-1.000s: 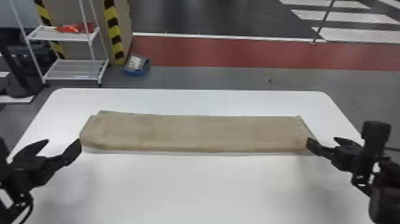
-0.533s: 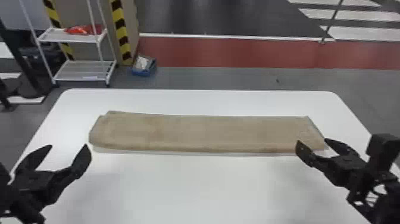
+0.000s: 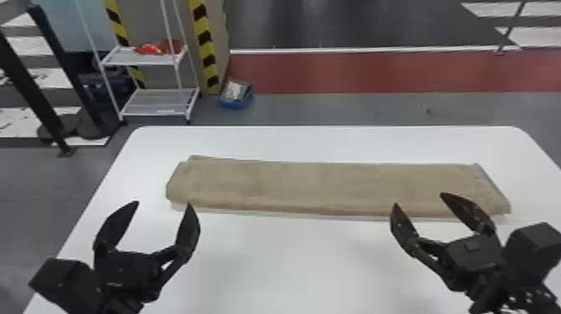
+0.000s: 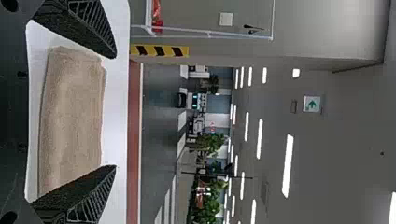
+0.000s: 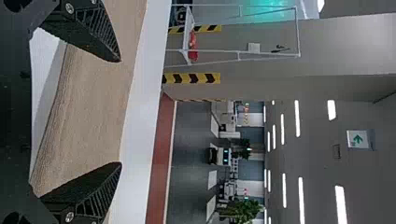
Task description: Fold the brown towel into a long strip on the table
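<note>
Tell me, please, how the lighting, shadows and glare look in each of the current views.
Head view: fairly even light, with soft, faint grey shadows on the white table; left wrist view: ceiling lights glare nearly pure white; right wrist view: similar glare overhead, a greenish glow beyond the wire shelf, and a grey shadow beside the towel.
</note>
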`<state>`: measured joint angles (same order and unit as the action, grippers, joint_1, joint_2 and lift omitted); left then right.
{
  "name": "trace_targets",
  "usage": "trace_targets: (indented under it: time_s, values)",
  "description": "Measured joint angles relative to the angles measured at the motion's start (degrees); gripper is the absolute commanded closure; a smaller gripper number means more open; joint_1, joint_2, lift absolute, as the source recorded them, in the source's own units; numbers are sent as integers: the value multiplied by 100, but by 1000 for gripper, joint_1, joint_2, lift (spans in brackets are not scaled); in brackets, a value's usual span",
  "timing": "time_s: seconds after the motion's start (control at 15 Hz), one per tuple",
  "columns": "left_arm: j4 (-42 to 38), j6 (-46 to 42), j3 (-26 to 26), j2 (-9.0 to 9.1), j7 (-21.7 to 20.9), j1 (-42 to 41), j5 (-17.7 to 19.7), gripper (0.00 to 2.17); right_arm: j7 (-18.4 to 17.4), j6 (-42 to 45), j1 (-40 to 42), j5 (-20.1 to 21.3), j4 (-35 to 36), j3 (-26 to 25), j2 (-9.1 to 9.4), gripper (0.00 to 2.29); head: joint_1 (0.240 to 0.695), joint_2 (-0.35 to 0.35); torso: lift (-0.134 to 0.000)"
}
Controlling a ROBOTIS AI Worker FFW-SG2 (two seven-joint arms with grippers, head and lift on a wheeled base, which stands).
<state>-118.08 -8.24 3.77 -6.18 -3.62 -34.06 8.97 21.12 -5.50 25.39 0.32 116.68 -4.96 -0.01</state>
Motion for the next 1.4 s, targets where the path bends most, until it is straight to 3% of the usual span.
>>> trace_targets:
  time_s: [0.33, 0.67, 1.4]
  values:
    - [-29, -517, -71, 46, 239, -289, -225, 29, -259, 600, 672, -47, 253, 235, 1, 97, 695, 103, -123]
    - [-46, -379, -270, 41, 370, -277, -553, 29, -474, 877, 1084, -212, 387, 397, 1, 97, 695, 96, -123]
    - [-329, -213, -531, 7, 441, -390, -705, 29, -631, 961, 1357, -376, 613, 476, 1, 97, 695, 63, -123]
